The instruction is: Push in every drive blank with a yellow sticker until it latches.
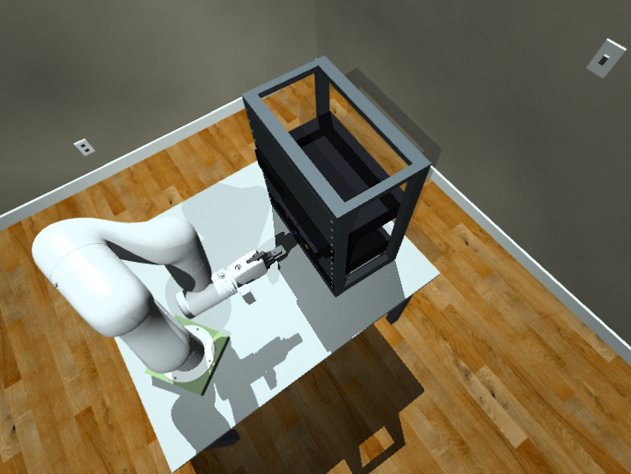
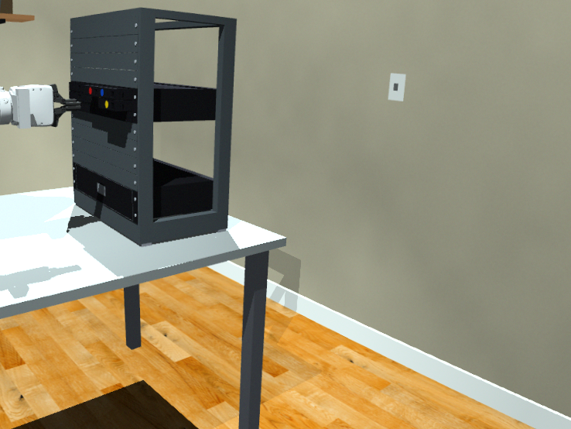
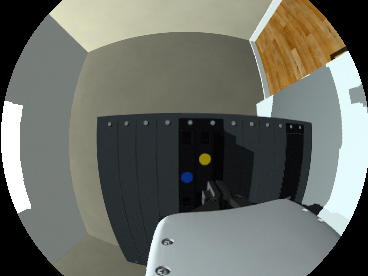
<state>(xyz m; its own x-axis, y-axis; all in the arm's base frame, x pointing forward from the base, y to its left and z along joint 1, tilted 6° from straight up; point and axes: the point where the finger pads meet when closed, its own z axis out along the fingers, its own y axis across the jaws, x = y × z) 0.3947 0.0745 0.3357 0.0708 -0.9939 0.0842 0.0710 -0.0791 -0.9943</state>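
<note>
A: Top view first. How does the arm (image 1: 117, 285) sit?

B: It rises from its green base plate (image 1: 216, 359) on the table (image 1: 305, 316), folds over at the elbow, and reaches its forearm level toward the front of the rack (image 1: 285, 147).

A: And the gripper (image 1: 277, 253)?

B: Its fingers are pressed together with nothing between them. From the side the gripper (image 2: 73, 104) points straight at the rack (image 2: 142, 120), with the tips at the left end of the black drive unit (image 2: 115, 104). Whether they touch it, I cannot tell.

A: Where are the blanks?

B: All in that drive unit, in the upper half of the rack's front. The red sticker (image 2: 90, 90) is nearest the gripper, the blue sticker (image 2: 101, 92) sits just right of it, and the yellow sticker (image 2: 106, 104) lies below and right of the blue.

A: What does the wrist camera show?

B: The fingers close to the rack's front, just below and right of the blue sticker (image 3: 187, 177), with the yellow sticker (image 3: 204, 158) above them.
</note>
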